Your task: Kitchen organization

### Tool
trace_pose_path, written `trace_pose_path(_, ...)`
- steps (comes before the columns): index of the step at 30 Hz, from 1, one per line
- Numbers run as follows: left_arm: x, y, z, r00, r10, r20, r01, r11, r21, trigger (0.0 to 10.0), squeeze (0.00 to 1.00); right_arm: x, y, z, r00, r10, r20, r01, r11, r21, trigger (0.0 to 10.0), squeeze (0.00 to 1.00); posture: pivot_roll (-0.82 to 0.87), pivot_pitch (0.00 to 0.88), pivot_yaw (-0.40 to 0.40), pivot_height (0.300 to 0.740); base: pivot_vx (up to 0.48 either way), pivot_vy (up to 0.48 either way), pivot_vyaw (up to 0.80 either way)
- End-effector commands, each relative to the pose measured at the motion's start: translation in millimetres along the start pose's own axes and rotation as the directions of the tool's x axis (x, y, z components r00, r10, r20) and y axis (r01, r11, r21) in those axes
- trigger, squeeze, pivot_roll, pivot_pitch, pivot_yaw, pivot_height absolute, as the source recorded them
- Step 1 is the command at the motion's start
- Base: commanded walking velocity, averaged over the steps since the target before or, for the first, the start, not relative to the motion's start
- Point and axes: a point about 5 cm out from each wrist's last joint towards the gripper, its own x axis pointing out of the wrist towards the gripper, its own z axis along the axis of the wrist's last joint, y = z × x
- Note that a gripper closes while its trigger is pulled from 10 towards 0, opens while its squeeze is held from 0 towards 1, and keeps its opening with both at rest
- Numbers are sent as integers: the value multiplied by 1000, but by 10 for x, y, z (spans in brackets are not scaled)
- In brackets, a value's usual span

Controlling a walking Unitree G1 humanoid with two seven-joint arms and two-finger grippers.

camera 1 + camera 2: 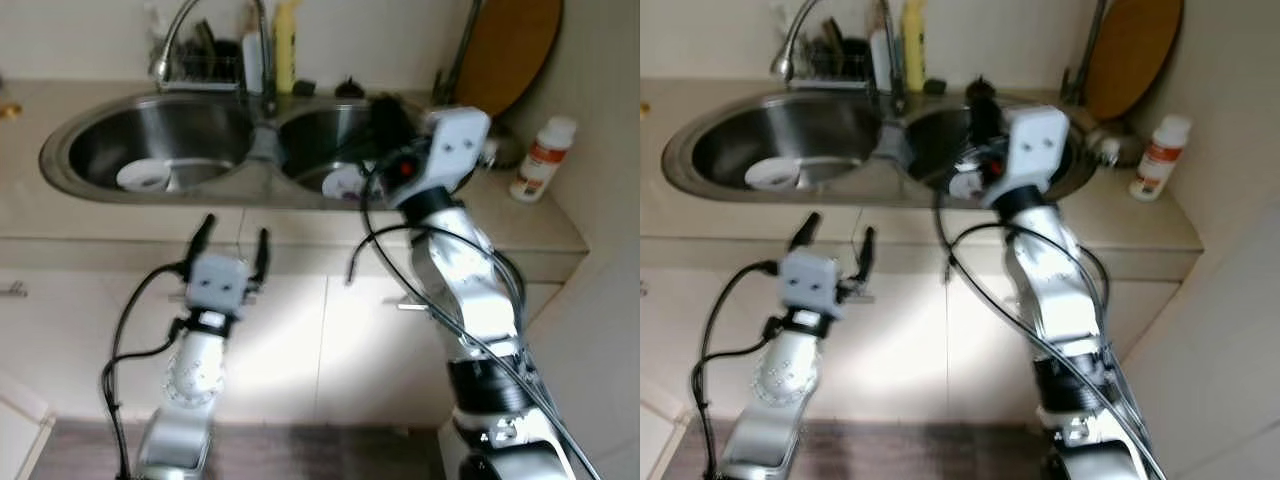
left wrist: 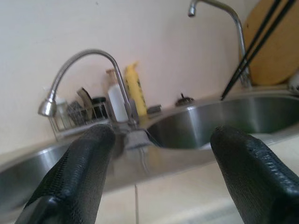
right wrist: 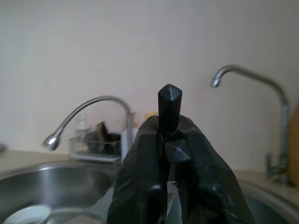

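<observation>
While over the sink [image 1: 100,180], right end effector [image 3: 170,140] pressed closed.

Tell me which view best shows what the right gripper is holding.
The right wrist view: the right gripper is shut on a pair of black chopsticks that stick up between its fingers, sharp against the wall. In the eye views the gripper hangs over the right sink basin, and the chopsticks are a dark blur.
</observation>
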Motion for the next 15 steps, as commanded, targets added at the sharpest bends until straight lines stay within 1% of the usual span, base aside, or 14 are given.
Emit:
trace_pose_path(1,3,56,13,1000,12,6,-12,1000,19,10000,0,38,109,47,999,36,19,-36,999,4,10000,0,113,0,-47,740,274,0,0)
trace_pose_path(15,8,49,8,1000,6,2,-6,1000,17,10000,0,47,124,6,999,41,-3,-41,999,1,10000,0,113,0,-46,740,273,0,0)
